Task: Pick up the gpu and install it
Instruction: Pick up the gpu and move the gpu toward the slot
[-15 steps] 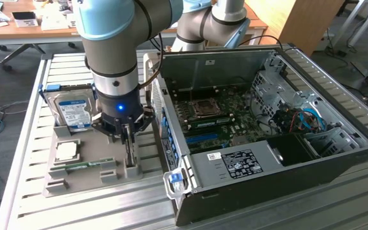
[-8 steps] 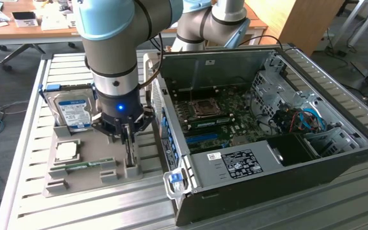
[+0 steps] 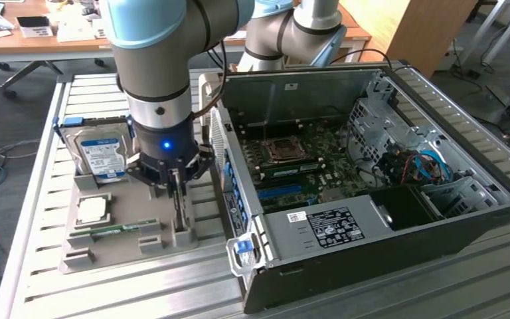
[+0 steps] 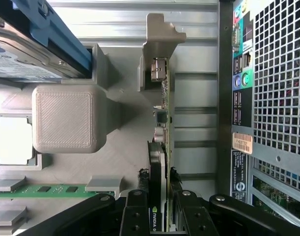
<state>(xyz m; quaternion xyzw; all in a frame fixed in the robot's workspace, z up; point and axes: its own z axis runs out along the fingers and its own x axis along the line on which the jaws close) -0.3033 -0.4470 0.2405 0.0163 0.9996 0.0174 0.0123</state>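
Observation:
The gpu [image 4: 162, 118] stands on edge in a slot of the grey holder [image 4: 66, 118], showing its thin green board edge and a black cover lower down. My gripper [image 4: 158, 176] straddles it, with one black finger pressed against each face, shut on the card. In the exterior view the gripper [image 3: 177, 189] points straight down over the holder [image 3: 131, 249], just to the exterior view's left of the open computer case [image 3: 467, 219]. The gpu [image 3: 181, 216] still sits in its slot there, and the fingers hide much of it.
On the same holder stand a silver hard drive [image 3: 100, 156] with a blue-white label, a processor chip [image 3: 91, 209] and a green memory stick [image 3: 117, 229]. The case lies open with its motherboard [image 3: 299, 166] exposed. Its rear panel [image 4: 277, 98] runs close beside the gpu.

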